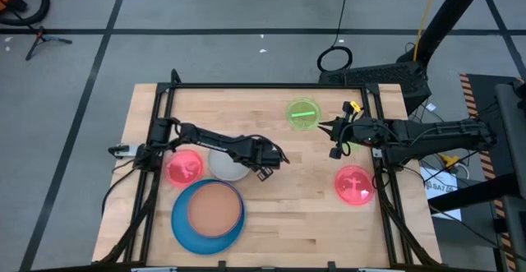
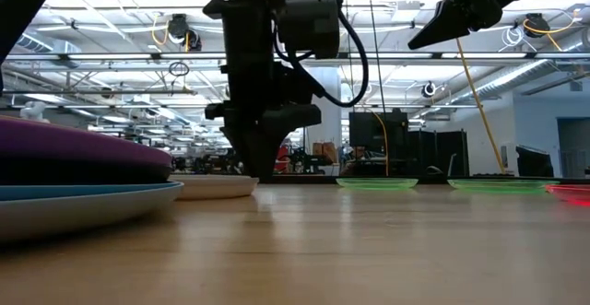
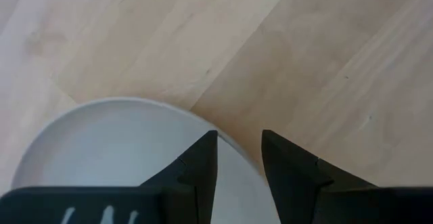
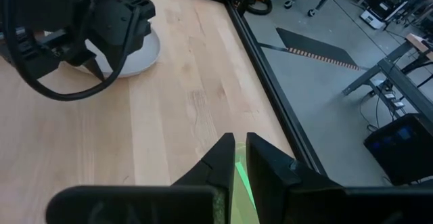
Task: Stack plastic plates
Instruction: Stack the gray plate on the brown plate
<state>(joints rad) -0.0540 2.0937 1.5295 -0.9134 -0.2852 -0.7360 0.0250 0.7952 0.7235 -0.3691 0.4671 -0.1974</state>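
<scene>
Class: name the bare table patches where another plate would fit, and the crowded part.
Free: the near middle, between the blue plate stack and the right pink plate; also the far-left corner. Crowded: the left side, where left gripper, whitish plate and left pink plate cluster.

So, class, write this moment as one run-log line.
left gripper: open, straddling whitish plate rim | right gripper: nearly shut, raised near green plate | stack: orange-brown plate on blue plate
</scene>
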